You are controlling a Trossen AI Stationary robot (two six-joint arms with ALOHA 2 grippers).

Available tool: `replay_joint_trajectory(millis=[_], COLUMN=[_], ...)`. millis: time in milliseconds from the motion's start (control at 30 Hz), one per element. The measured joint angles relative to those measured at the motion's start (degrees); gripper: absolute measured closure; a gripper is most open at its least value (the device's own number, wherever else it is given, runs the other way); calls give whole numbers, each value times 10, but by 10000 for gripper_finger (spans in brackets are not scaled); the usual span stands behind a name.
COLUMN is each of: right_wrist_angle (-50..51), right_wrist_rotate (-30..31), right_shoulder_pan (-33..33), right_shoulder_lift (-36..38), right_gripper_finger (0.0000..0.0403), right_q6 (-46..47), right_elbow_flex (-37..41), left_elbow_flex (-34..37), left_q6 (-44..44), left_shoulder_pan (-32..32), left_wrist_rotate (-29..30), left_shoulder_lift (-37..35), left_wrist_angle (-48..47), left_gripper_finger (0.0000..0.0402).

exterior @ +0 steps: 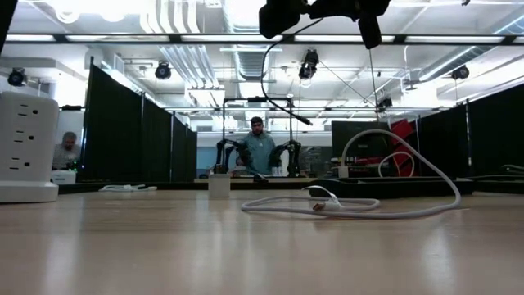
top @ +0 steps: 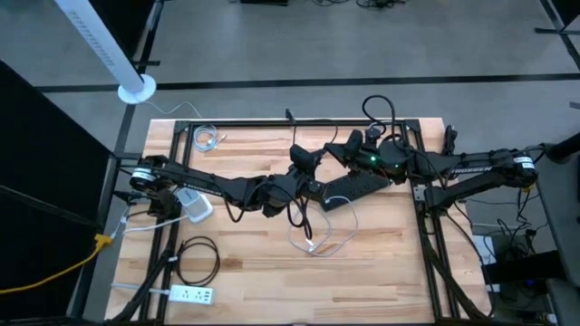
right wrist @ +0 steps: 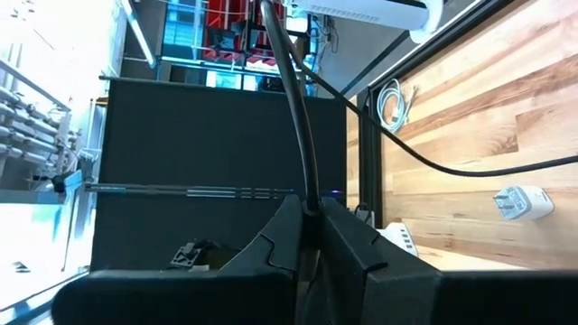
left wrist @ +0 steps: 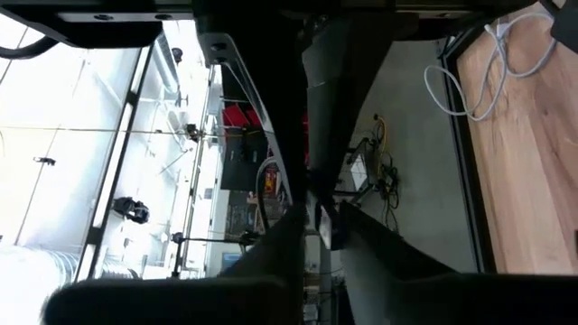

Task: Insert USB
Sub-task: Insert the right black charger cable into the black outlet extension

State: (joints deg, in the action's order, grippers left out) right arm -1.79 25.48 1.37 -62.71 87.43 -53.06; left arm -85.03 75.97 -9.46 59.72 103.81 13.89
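A white USB cable (top: 317,237) lies slack in loops at the table's middle, and shows as an arch in the low view (exterior: 385,172). One strand of it rises toward my left gripper (top: 317,190), which is raised near the table's middle, pointing level and nearly shut. A black slab-shaped device (top: 358,186) shows just right of that gripper in the high view. My right gripper (top: 343,151) hangs beyond the slab, shut on a black cable (right wrist: 302,135). My left gripper is nearly shut, held clear of the table with the fingers level. My right gripper pinches the black cable (right wrist: 308,206) between its two fingers, held level. The cable runs on past the fingertips, clear of the table.
A white outlet tower (top: 195,206) stands at the left (exterior: 24,147). A coiled black cable (top: 198,258) and a white power strip (top: 190,294) lie near left, a small white coil (top: 207,139) far left. A person (exterior: 258,152) stands in the room beyond.
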Motion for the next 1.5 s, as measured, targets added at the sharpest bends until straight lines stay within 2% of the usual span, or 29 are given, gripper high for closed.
replay_joint_trajectory(millis=[133,400,767,967,1067,1133,1233,1300,1367,1500], right_wrist_angle=[0,-1,-2,-3,-10,-41,-116,-153,-158,-174], right_wrist_rotate=[0,-1,-4,0,-1,-24,-107,-160,-189,-234], right_shoulder_pan=[0,0,0,0,0,0,0,0,-1,-12], right_shoulder_lift=[0,0,0,18,39,55,71,75,76,71], right_gripper_finger=[388,387,255,217,210,208,207,210,214,221], right_q6=[0,-11,-63,-171,-243,-325,-468,-534,-573,-628], right_elbow_flex=[0,0,0,-1,-1,-1,-1,-1,-1,0], left_elbow_flex=[0,0,0,0,0,0,0,0,0,0], left_q6=[-2,-2,-27,-83,-143,-192,-293,-374,-441,-507], left_shoulder_pan=[0,0,-1,-10,-17,-22,-30,-31,-31,-33], left_wrist_rotate=[2,7,15,27,28,23,-29,-86,-141,-190], left_shoulder_lift=[0,1,1,-19,-43,-62,-93,-111,-124,-130], left_wrist_angle=[0,1,2,6,10,8,9,9,11,44], left_gripper_finger=[399,401,401,401,401,401,401,401,401,401])
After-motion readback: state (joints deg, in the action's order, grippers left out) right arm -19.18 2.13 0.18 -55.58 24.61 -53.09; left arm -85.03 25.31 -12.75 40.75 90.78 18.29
